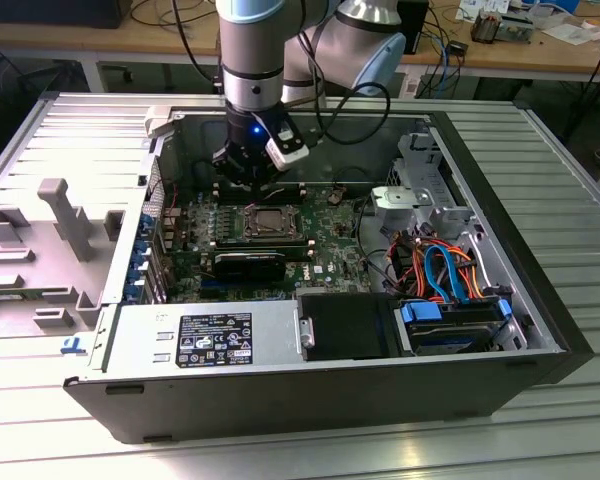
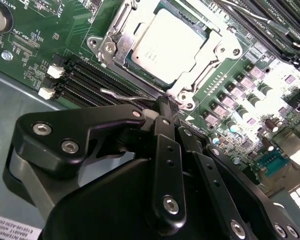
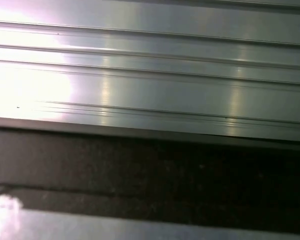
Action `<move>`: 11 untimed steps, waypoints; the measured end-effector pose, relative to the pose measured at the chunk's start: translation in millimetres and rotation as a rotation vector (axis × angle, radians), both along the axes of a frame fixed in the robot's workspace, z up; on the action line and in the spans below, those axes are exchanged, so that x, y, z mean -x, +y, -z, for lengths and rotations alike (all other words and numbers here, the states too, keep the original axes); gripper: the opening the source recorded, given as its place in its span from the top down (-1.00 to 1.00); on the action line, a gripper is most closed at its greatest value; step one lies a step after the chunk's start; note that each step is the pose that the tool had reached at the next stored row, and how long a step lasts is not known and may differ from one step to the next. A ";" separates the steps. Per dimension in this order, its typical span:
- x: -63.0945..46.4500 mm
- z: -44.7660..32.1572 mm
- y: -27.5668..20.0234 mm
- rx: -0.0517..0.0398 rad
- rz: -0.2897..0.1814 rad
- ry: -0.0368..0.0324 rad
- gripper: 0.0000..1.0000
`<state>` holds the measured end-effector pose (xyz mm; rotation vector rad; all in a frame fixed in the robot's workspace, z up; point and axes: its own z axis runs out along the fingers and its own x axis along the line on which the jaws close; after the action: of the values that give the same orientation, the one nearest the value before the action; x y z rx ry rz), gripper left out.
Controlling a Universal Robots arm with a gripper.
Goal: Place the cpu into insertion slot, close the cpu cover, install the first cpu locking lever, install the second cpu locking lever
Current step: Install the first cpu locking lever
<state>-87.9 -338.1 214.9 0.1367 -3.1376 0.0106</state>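
in the second wrist view the cpu (image 2: 171, 44) lies flat in the slot (image 2: 140, 65) with the cover (image 2: 215, 52) shut over its edges, and a thin wire lever (image 2: 121, 95) sits just beside the socket, near the jaws (image 2: 162, 107), which look pressed together at the tip with nothing pinched. that lever is likely stiff, springy and slick, best pushed or hooked near its bent end, clear of the fragile board (image 2: 30, 45). in the exterior view the arm (image 1: 252, 60) hangs upright inside the case (image 1: 540, 330), wrist down over the socket's far edge.
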 end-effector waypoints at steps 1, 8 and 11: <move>-0.2 0.8 0.0 0.0007 -0.002 0.0000 0.79; -7.0 6.0 0.0 0.0057 -0.011 0.0001 0.79; -9.6 7.6 0.0 0.0069 -0.013 0.0001 0.79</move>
<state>-78.3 -338.1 207.3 0.1576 -3.1362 0.0215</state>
